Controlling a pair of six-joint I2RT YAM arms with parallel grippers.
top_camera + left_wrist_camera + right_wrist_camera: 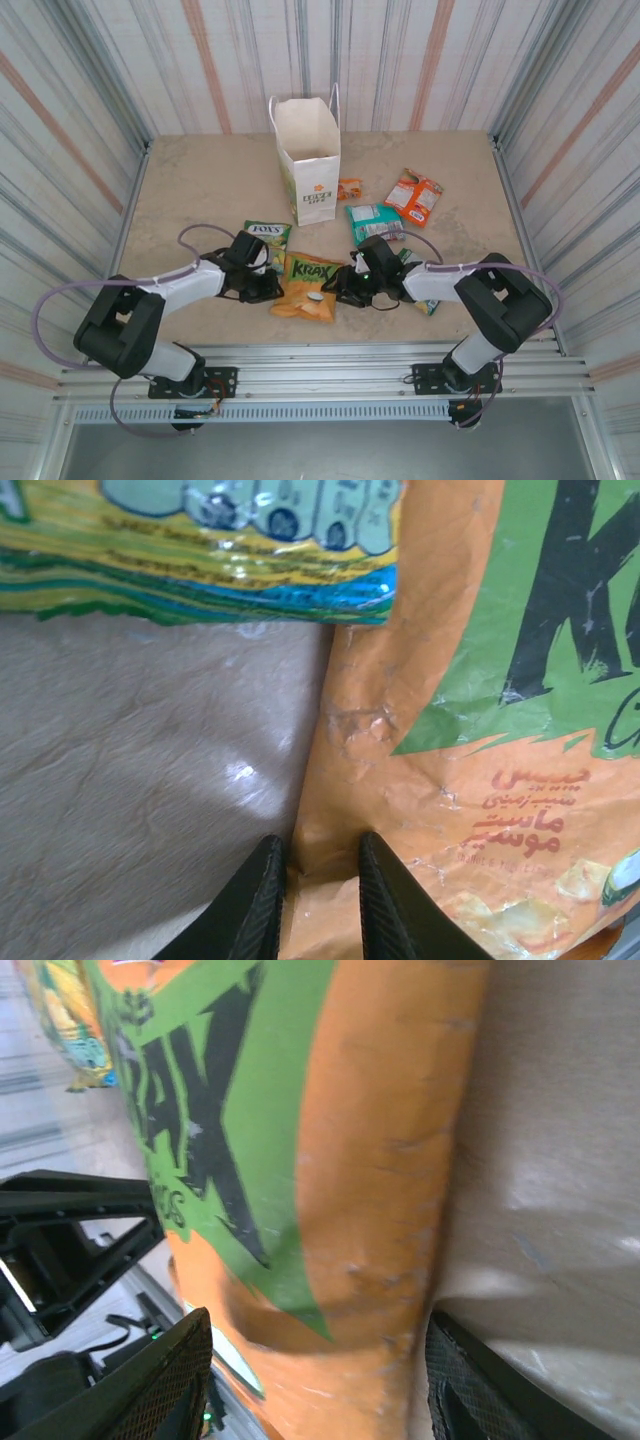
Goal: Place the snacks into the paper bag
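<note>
The orange "Krax" packet (308,287) lies flat near the front of the table, between my two grippers. My left gripper (264,282) is at its left edge, and its narrow jaws (322,865) are shut on a creased fold of that edge. My right gripper (341,285) is at the packet's right edge, open wide (315,1360), with the packet's end between its fingers. The green-yellow FOX'S packet (267,235) lies just behind the left gripper. The white paper bag (310,160) stands upright at the back centre with its mouth open.
Right of the bag lie a tiny orange packet (349,188), a teal packet (375,222) and an orange-white packet (414,197). A green packet (424,300) is partly hidden under my right arm. Corrugated walls surround the table (190,200).
</note>
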